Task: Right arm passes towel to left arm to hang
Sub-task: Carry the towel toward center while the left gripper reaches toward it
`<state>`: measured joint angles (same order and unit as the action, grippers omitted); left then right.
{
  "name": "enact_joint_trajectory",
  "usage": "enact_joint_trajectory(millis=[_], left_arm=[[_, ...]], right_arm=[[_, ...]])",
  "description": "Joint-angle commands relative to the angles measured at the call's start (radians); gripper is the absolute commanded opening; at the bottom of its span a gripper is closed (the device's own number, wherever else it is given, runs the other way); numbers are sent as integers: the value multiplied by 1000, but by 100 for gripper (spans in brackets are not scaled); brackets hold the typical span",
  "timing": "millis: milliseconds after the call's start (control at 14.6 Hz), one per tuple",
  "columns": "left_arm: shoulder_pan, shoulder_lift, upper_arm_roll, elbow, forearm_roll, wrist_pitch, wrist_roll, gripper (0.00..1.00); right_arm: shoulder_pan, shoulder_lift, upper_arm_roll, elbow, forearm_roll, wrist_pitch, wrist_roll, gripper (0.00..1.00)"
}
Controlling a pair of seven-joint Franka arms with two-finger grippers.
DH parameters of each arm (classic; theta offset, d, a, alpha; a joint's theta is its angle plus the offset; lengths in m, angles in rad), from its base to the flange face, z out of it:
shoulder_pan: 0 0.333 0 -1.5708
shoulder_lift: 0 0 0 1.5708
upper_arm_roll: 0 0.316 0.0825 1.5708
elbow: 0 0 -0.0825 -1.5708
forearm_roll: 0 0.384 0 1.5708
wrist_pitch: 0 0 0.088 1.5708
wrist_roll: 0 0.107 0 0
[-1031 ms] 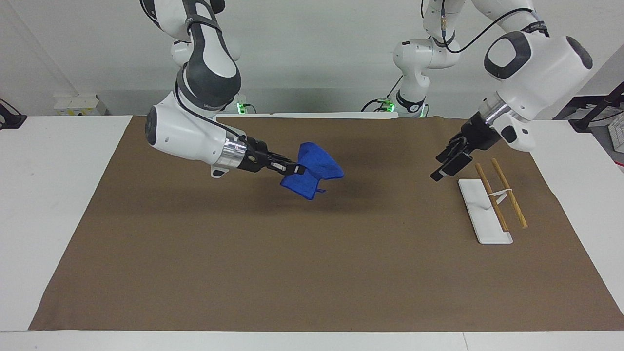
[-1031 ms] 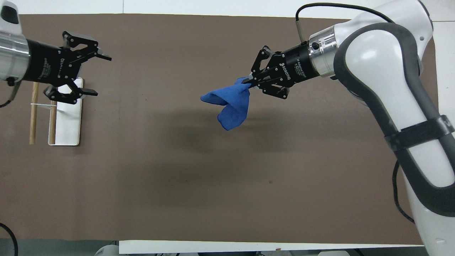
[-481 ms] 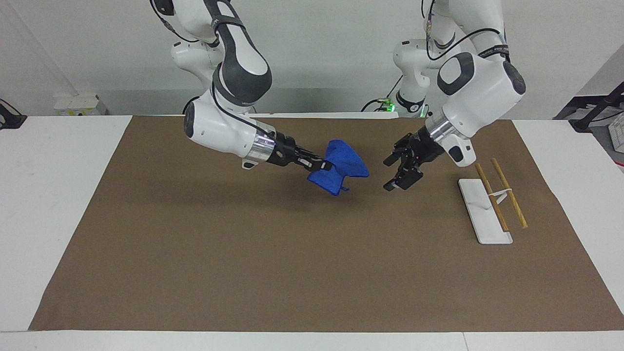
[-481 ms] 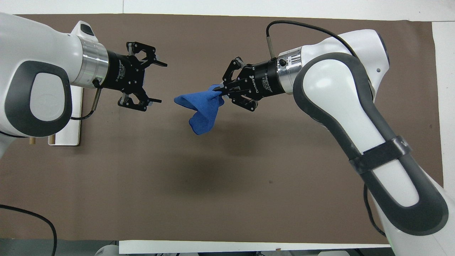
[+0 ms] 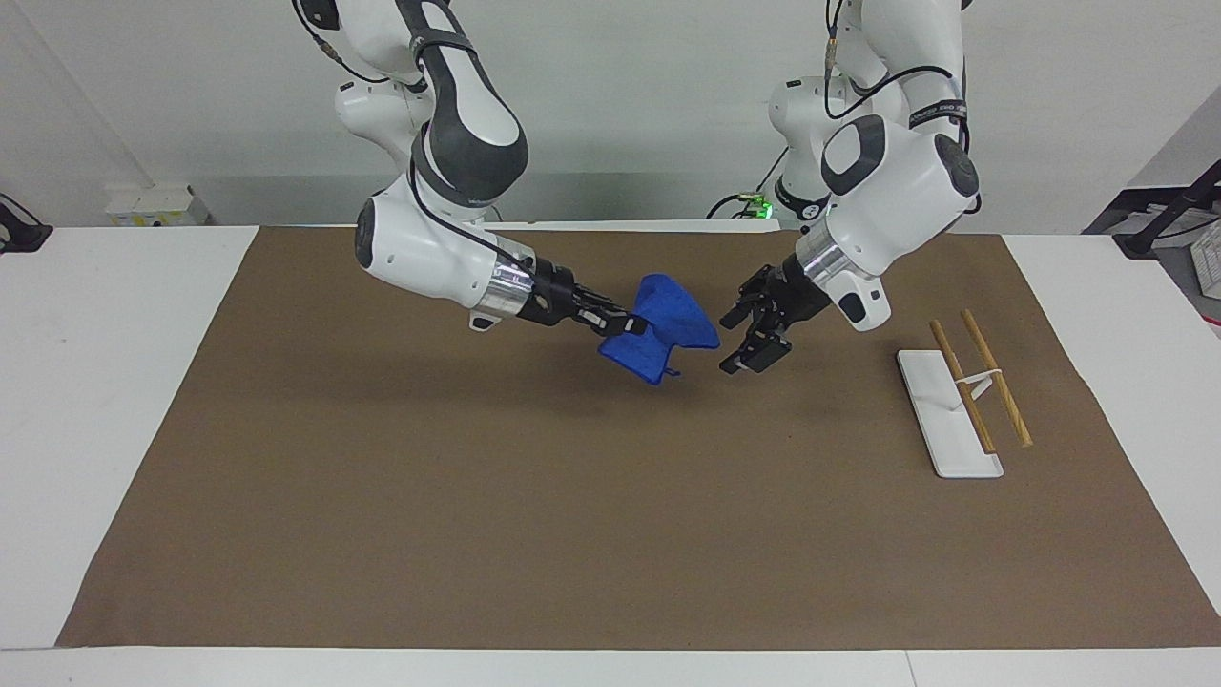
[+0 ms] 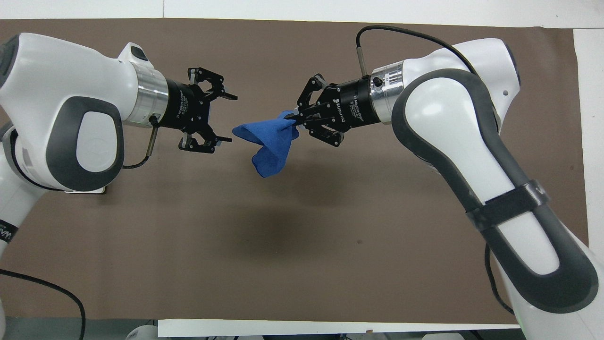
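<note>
two grippers face each other over the middle of the brown mat [image 5: 382, 534]. my right gripper [image 6: 298, 120] is pinched tight on one corner of the blue towel [image 6: 269, 141], holding it aloft so the loose end droops toward the left gripper [image 6: 231, 118], whose fingers are spread, just short of the cloth. since a second ago the left arm swung in from over the rack [image 5: 963, 401]; gap nearly gone.

Towel rack [image 6: 85, 191] mostly under left arm [image 6: 71, 127]
</note>
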<state>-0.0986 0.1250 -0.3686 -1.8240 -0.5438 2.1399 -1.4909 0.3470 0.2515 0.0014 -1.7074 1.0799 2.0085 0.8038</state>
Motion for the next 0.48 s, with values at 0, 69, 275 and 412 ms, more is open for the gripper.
enact_joint_trajectory(millis=[0,69,275,412], left_arm=[[0,7,-16,-18,-19,47,-20,78],[-7,10,-18,-24,-19,61,-28,74],[-18,19,-32,-31,-19,83,-40,65],[-18,19,-32,-37,-19,83,-40,44]], right_arm=[[-5,-28,5,-32,28,18,11,0],[-5,-28,5,-32,28,18,11,0],[-5,-28,5,-32,28,18,11,0],[-5,-28,5,-34,28,19,11,0]])
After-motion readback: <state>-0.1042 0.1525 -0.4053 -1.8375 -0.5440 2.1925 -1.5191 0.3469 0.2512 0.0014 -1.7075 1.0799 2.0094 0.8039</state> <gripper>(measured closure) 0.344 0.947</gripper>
